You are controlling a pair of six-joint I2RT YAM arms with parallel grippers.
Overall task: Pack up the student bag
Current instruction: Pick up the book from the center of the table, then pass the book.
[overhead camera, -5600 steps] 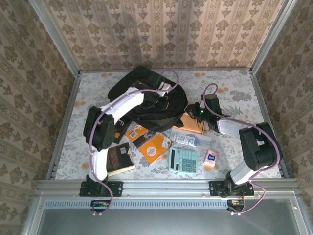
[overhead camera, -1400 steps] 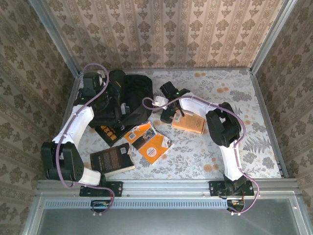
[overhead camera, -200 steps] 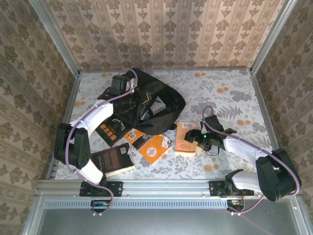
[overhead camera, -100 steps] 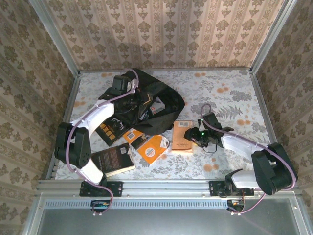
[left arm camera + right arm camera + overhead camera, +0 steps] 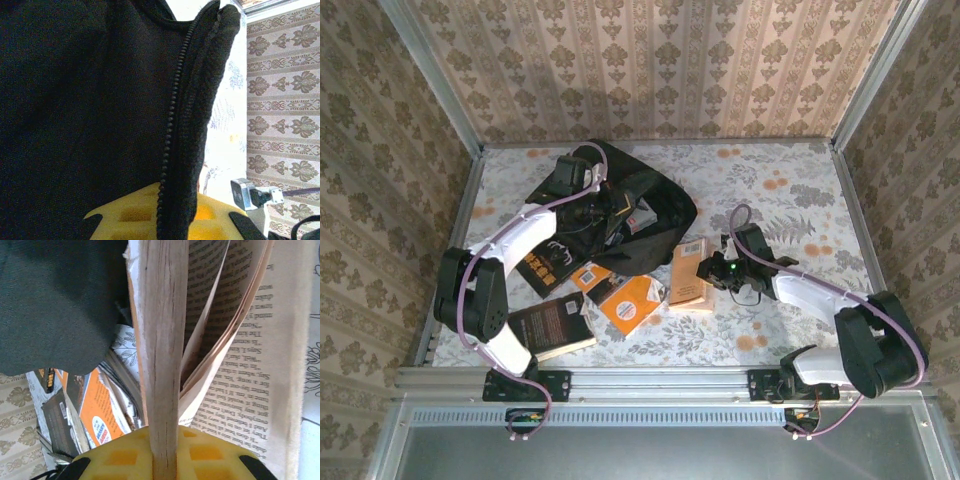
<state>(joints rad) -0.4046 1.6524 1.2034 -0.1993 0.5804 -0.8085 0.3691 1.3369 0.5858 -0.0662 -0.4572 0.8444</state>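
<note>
Pinching a thick slab of the paperback book [image 5: 159, 340] in the right hand [image 5: 162, 467], jaws pressed onto the cover plus part of the page block. Not gripping the remaining pages [image 5: 240, 405], fanned open to one side. Looks tipped up off the bench [image 5: 800, 200], just beside the near-right side of the student bag [image 5: 650, 215].

Clamping the bag's zip edge [image 5: 175, 130] in the left hand [image 5: 167, 227], pressed together on the fabric, presumably to prop the bag's mouth open. Can't tell how wide the mouth stands.

Risks, as judged from here:
- Could crease or tear the loose pages on lift, with only part of the block held and the rest hanging free.
- Could rotate or slip in the pinch, given a narrow grip on a floppy, off-balance load.
- Could snag the fanned pages on the bag's rim going in, then fold them under.
- Could drag the orange booklet [image 5: 638, 300] off the bag's near edge, lying close to the book.
- Could lose the opening if the zip edge slips, leaving the book to land on top of the bag instead of inside.
</note>
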